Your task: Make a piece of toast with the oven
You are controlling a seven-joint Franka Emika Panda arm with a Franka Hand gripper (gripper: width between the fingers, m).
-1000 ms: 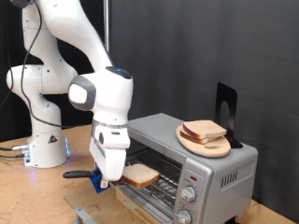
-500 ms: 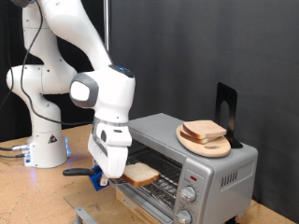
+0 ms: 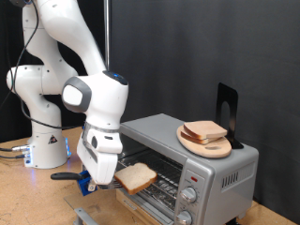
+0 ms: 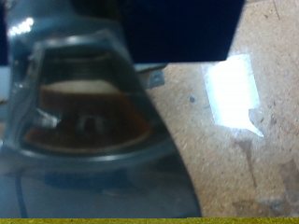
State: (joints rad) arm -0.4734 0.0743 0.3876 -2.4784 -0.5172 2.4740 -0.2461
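Pincer: I see my pincer (image 3: 97, 180) low over the bench (image 3: 56, 202), at the oven's open front; it grips the spatula.
Toast: the piece of toast (image 3: 137, 176) lies at the mouth, half out.
Oven: the oven (image 3: 192, 164) stands open; toasting looks not yet done.
Room: spare slices (image 3: 205, 132) sit on top; open bench lies toward the exterior view's left.
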